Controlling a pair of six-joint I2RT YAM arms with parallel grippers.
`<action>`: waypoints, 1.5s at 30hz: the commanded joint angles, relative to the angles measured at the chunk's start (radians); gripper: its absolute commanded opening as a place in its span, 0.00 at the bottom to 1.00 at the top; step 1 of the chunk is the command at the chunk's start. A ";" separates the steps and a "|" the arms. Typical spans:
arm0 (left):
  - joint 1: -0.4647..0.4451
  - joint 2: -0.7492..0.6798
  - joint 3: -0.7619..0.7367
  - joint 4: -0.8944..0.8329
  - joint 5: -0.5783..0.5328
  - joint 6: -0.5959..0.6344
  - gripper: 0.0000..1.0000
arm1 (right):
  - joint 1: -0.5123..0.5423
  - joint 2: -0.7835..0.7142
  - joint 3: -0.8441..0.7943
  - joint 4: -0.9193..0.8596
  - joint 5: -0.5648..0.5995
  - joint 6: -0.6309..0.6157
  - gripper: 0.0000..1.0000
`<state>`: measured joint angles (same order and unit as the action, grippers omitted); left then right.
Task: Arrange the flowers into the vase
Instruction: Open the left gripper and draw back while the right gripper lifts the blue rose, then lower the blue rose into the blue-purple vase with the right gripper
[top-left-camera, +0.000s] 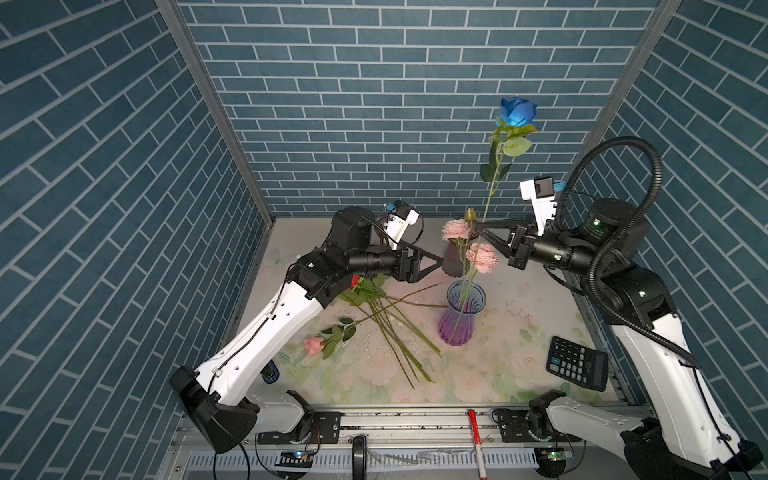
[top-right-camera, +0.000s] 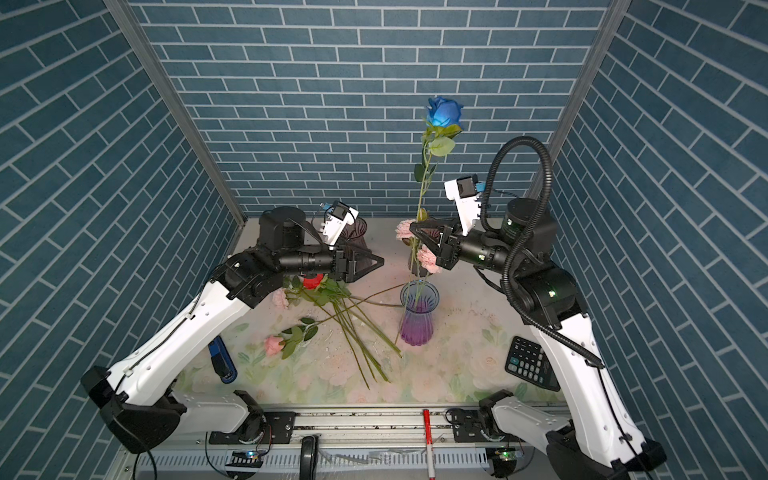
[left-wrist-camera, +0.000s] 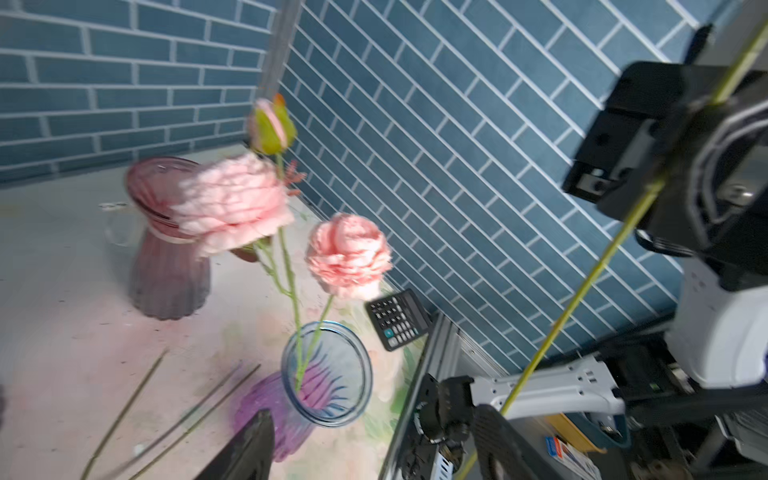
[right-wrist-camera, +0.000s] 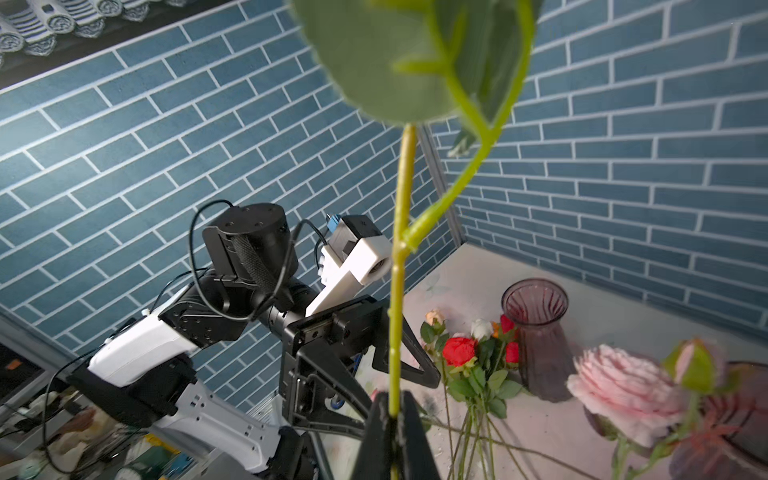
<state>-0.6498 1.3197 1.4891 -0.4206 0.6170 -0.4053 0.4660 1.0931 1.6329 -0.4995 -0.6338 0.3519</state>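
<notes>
R jaws clamp blue rose (top-left-camera: 517, 111) stem, upright near purple vase (top-left-camera: 456, 330); L jaws wide, empty; centre stem tip over vase mouth, lower w/o hitting pink peonies (top-left-camera: 482, 257).

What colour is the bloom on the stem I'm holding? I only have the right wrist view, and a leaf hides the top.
Observer: Blue. In both top views a blue rose tops that stem, high above the right end effector.
Operator: The target vase is out of my frame. Anything in it?
Observer: Two pink peonies stand in the blue-and-purple vase.
Operator: Is my stem in there too?
Observer: No. In the left wrist view the held stem passes outside the vase's mouth; only the peonies' stems enter it.
</notes>
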 joint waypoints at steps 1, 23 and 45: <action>0.019 -0.032 -0.019 -0.001 -0.141 -0.027 0.74 | 0.004 -0.019 0.066 0.027 0.149 -0.133 0.00; 0.035 -0.039 -0.046 -0.030 -0.178 -0.030 0.70 | 0.004 -0.042 -0.126 0.079 0.190 -0.357 0.00; 0.035 -0.042 -0.057 -0.025 -0.179 -0.051 0.70 | 0.040 -0.007 -0.217 -0.065 0.124 -0.461 0.00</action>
<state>-0.6201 1.2827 1.4410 -0.4522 0.4408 -0.4549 0.4938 1.0531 1.3750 -0.4652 -0.4915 -0.0586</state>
